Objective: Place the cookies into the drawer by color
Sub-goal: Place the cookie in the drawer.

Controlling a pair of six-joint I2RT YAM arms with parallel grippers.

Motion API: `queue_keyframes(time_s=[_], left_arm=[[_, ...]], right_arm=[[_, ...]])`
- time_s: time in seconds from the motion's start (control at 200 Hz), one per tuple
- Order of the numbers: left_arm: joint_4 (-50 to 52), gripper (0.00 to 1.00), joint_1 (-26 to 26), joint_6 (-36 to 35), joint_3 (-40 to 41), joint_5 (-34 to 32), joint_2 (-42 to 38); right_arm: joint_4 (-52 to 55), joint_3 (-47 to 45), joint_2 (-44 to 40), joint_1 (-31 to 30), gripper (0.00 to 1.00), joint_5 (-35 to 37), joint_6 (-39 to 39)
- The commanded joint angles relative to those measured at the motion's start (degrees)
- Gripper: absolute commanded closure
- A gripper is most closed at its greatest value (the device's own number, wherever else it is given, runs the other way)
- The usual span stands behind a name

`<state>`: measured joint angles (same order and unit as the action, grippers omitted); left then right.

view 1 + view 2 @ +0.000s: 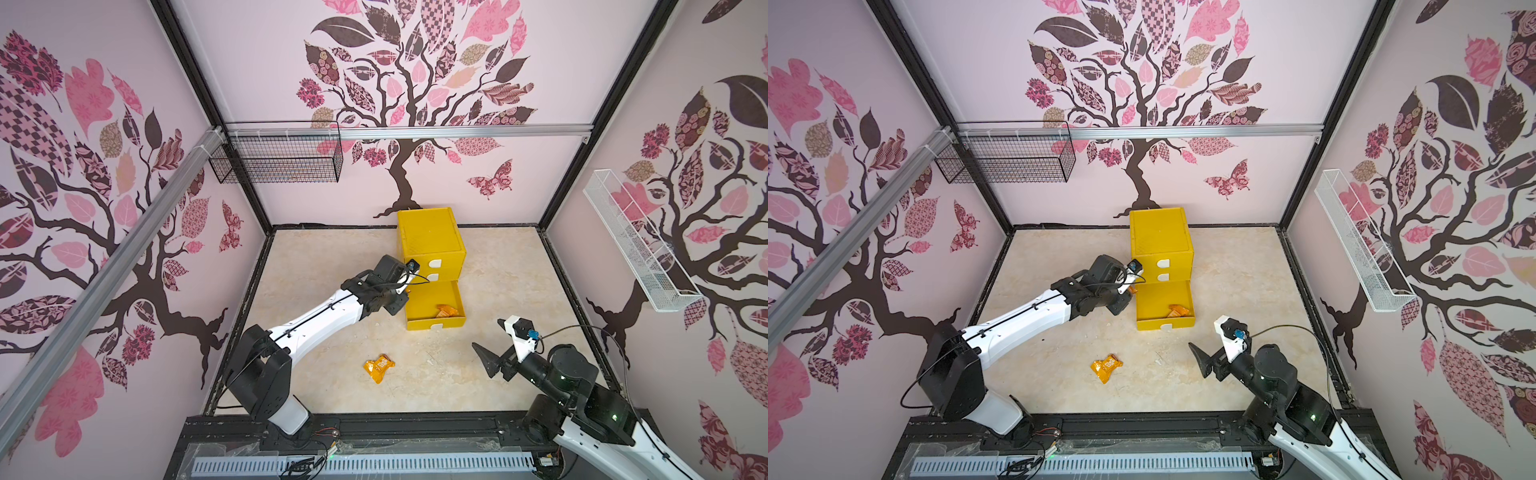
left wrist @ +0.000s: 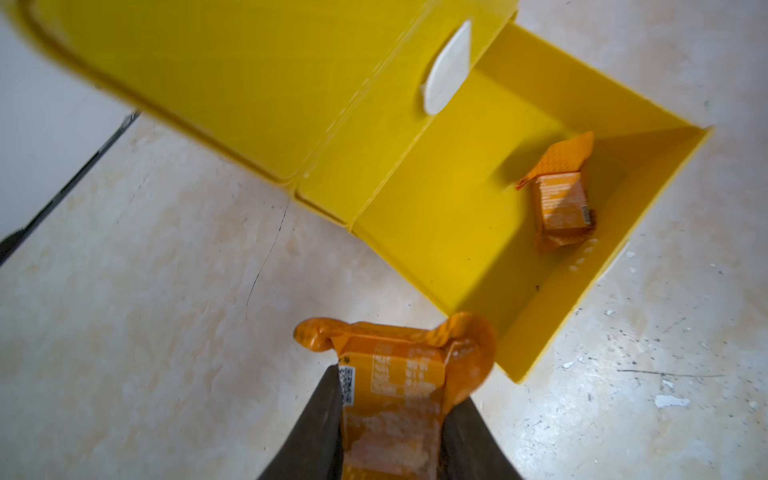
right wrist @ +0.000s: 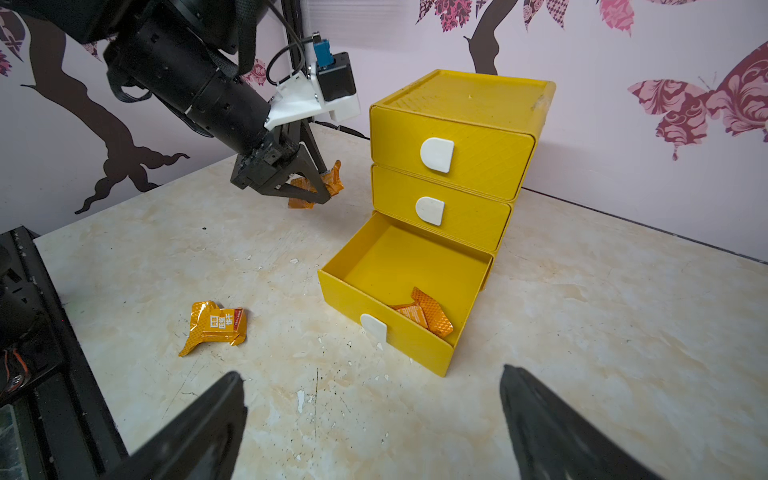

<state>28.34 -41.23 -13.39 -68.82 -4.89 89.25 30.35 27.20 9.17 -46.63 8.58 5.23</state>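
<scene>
The yellow drawer (image 1: 430, 243) chest stands at the back of the table with its bottom drawer (image 1: 419, 305) pulled out. One orange cookie packet (image 1: 446, 311) lies inside it, near the front corner (image 3: 428, 316). My left gripper (image 2: 395, 386) is shut on a second orange cookie packet (image 2: 399, 345) and hovers just outside the open drawer's left wall (image 2: 415, 249). A third orange cookie packet (image 1: 378, 366) lies flat on the table, nearer the front. My right gripper (image 3: 372, 374) stands open and empty, to the right of the drawer's front (image 1: 487, 332).
A black wire basket (image 1: 278, 160) hangs on the back wall at the left. A white wire basket (image 1: 636, 245) hangs on the right wall. The black base rail (image 1: 374, 424) runs along the table's front edge. The two upper drawers (image 3: 453, 183) are closed.
</scene>
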Motion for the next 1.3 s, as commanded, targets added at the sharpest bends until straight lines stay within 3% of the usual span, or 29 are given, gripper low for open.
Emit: queue_keyframes(time_s=[0.0,0.22,0.575,0.955,1.295], left_arm=[[-3.82,0.85,-1.26,-4.31,-0.34,2.89,-1.46],[-4.68,0.80,-1.87,-5.41,-5.09,10.00,2.19],[-4.43,0.76,-5.88,-10.30,-18.14,8.04,13.45],[-7.02,0.20,-6.10,-10.51,-19.80,6.16,15.45],[-1.08,0.03,-6.14,-10.22,-15.22,4.81,7.55]], right_arm=[[-0.98,-0.35,0.41,0.40,0.01,0.44,0.29],[-0.89,-0.20,0.64,0.47,0.01,0.41,0.37],[-0.86,-0.29,0.41,0.66,0.01,0.34,0.30],[-0.73,-0.22,0.42,0.68,0.01,0.33,0.33],[-1.00,-0.47,0.35,0.84,0.01,0.54,0.24]])
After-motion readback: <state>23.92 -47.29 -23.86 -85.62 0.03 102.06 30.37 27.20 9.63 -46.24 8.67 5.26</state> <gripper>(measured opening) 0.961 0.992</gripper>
